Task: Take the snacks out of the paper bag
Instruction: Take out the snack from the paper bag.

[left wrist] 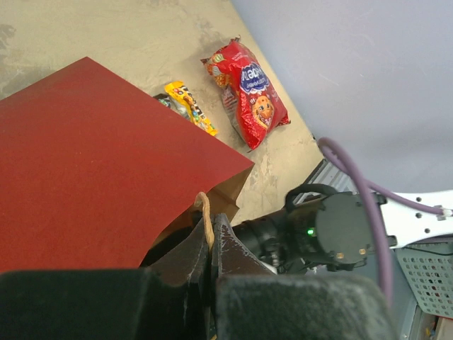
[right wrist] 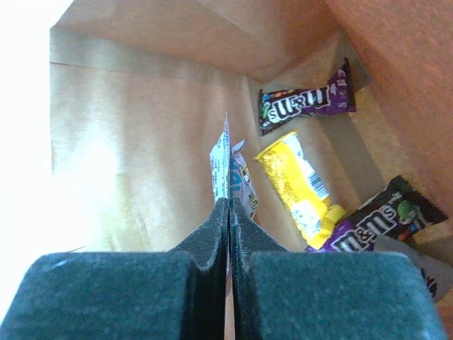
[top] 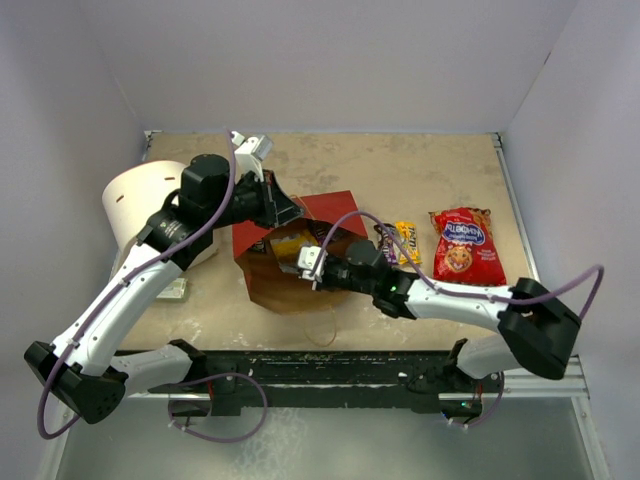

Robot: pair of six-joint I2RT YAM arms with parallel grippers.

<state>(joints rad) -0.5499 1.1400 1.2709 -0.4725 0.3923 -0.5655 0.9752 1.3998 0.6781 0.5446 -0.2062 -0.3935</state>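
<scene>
1. Nearest in the left wrist view, the left fingers [left wrist: 210, 227] were pressed shut on the thin string handle [left wrist: 205, 209] of the paper bag [left wrist: 92, 163], holding its mouth up. Beyond the bag, a red cookie bag [left wrist: 251, 92] and a yellow candy pack [left wrist: 190, 106] lay out on the desk [left wrist: 106, 35].
2. From the right wrist, the right fingers [right wrist: 228, 209] sat well inside the bag, closed tight on the thin edge of a light-blue packet [right wrist: 221, 166] against the brown wall. A yellow packet [right wrist: 297, 188], a purple packet [right wrist: 304, 106] and a brown packet [right wrist: 396, 212] lay further in.
3. From above, the bag sat mid-desk with its open mouth facing the arm bases and the right arm reaching in.
4. Doing this step well, I judged, meant drawing the pinched packet slowly straight back out through the mouth, clear of the rim. The left hold should keep the mouth open, since only a thin edge was gripped.
</scene>
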